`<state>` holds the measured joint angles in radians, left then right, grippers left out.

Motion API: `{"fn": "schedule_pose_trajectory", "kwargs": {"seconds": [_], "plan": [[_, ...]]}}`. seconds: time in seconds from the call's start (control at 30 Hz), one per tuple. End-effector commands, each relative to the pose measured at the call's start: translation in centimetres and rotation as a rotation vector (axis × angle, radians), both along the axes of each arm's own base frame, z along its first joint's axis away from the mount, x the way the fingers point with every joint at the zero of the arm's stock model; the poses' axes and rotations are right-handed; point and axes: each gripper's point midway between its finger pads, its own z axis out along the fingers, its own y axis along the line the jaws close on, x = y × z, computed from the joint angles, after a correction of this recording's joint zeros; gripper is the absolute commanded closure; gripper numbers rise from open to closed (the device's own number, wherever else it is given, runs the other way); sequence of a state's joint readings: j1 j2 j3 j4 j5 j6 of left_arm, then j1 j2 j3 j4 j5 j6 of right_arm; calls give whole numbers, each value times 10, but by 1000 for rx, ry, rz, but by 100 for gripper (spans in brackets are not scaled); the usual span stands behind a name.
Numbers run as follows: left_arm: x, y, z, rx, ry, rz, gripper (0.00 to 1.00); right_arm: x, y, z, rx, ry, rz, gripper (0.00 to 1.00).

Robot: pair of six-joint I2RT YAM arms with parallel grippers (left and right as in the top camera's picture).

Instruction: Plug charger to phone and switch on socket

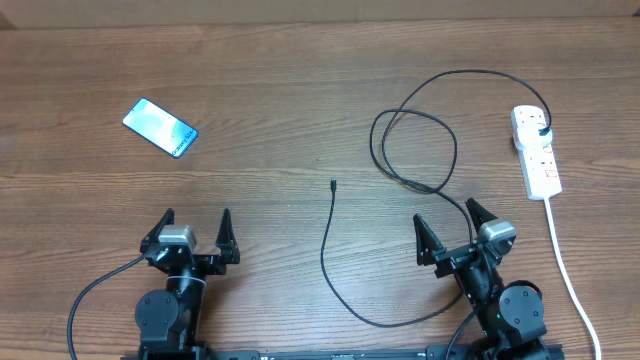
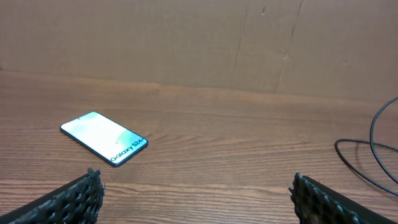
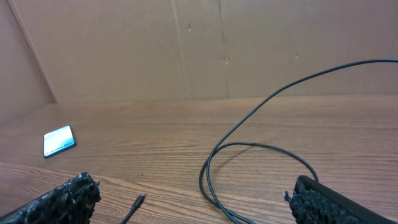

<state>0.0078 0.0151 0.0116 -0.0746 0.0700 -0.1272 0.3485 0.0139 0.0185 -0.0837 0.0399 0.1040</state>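
Overhead view is showing the thin black looped charger cable (image 1: 400,160) w/ its connector tip (image 1: 333,184) lying mid-table, plug end sitting in the white plastic power strip (image 1: 536,150) far right. Slim blue-screened phone (image 1: 160,127) is lying far left, well apart. Left gripper (image 1: 197,232) and right gripper (image 1: 452,232) are both standing spread, holding nothing. Risk: loops snagging, dragging the phone.

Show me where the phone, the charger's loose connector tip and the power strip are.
phone (image 1: 160,127): overhead view, middle of its lit screen.
charger connector tip (image 1: 333,184): overhead view, the small free end of the black cable.
power strip (image 1: 536,150): overhead view, middle of its white body.
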Motion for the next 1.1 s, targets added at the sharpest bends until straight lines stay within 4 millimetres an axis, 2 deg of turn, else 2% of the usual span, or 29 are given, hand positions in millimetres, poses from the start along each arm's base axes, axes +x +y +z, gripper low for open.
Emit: {"fn": "schedule_pose_trajectory", "kwargs": {"seconds": [0.0,0.43,0.67,0.73,0.87,0.97,1.07], "plan": [[0,3,-1,16,-4,15,0,0,0,-2,-3,-5,1,0],[0,4,-1,17,-4,21,0,0,0,-2,-3,-5,1,0],[0,16,0,21,-7,86,1,0,0,-2,-3,-5,1,0],[0,13,0,16,-7,75,0,0,0,-2,-3,-4,1,0],[0,-3,0,-43,-4,-17,1,0,0,-2,-3,-5,1,0],[-3,-15,9,-70,-16,-86,1,0,0,-2,-3,-5,1,0],[-7,-16,33,-53,-50,-92,0,0,0,-2,-3,-5,1,0]]}}
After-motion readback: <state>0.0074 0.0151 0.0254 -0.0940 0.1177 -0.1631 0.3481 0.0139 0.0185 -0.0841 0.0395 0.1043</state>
